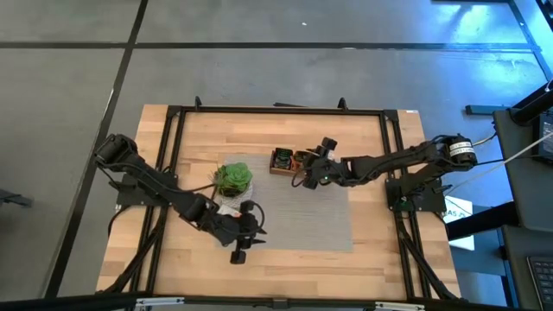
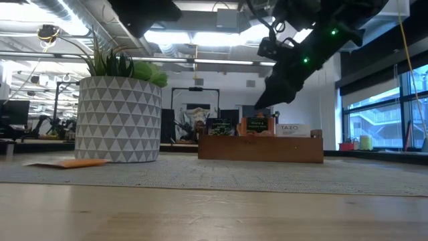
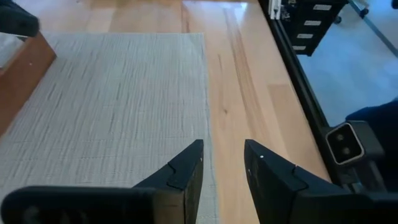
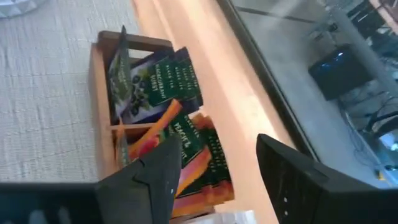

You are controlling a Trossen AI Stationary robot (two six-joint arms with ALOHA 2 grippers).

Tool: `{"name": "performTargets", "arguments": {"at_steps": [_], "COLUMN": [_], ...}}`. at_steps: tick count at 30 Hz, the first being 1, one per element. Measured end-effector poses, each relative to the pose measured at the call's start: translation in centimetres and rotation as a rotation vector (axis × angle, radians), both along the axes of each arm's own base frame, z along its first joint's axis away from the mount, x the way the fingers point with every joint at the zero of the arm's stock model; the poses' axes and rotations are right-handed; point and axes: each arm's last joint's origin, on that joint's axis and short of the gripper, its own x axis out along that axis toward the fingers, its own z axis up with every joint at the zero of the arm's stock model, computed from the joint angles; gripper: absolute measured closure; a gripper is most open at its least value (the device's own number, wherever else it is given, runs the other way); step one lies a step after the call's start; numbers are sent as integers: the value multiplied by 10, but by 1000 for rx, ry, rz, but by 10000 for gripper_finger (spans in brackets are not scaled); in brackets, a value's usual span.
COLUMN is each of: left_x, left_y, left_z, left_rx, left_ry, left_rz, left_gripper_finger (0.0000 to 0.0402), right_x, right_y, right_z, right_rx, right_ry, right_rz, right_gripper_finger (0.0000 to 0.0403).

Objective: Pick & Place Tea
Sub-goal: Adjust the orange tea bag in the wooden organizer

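The right claw (image 4: 214,171), fingers apart and empty, hovers over the brown wooden box (image 4: 102,112) of purple and orange tea sachets (image 4: 158,87); lifting carelessly could snag one. The left claw (image 3: 222,174) waits apart near the tabletop's front edge.

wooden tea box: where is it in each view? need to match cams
High: wooden box, centre, at the grey mat's far edge, beside the right tool.
Low: right of centre, on the mat, right of the plant pot.
Left wrist: only a corner, by the upper-left edge.
Right wrist: centre-left, sachets inside.
Shared landmark: the mat.
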Motion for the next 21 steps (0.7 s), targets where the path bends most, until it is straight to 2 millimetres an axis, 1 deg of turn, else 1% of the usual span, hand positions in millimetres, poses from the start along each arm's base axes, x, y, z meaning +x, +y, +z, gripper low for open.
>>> {"name": "performTargets", "arguments": {"at_steps": [2, 7, 9, 11, 13, 15, 19, 21], "left_x": [-1, -2, -2, -2, -2, -2, -2, -2], "left_y": [-2, -3, -3, -2, -2, -2, -2, -2], "left_z": [0, 0, 0, 1, 1, 1, 1, 1], "left_rx": [0, 25, 49, 67, 72, 72, 72, 72], "left_ry": [0, -13, -21, -27, -29, -29, -29, -29], "left_rz": [-7, 16, 25, 34, 38, 38, 38, 38], "left_gripper_finger": [288, 290, 291, 292, 292, 290, 288, 288], "right_x": [0, 2, 2, 2, 7, 13, 16, 14], "right_y": [0, 4, 3, 0, -4, -10, -31, -42], "right_z": [-1, -4, -4, -3, 5, 18, 42, 48], "right_rx": [18, 139, 151, 131, 130, 176, 344, 427], "right_ry": [11, 60, 64, 64, 31, -2, 45, 51], "right_rz": [31, 246, 254, 223, 196, 180, 162, 158], "right_gripper_finger": [195, 195, 195, 195, 195, 195, 195, 195]}}
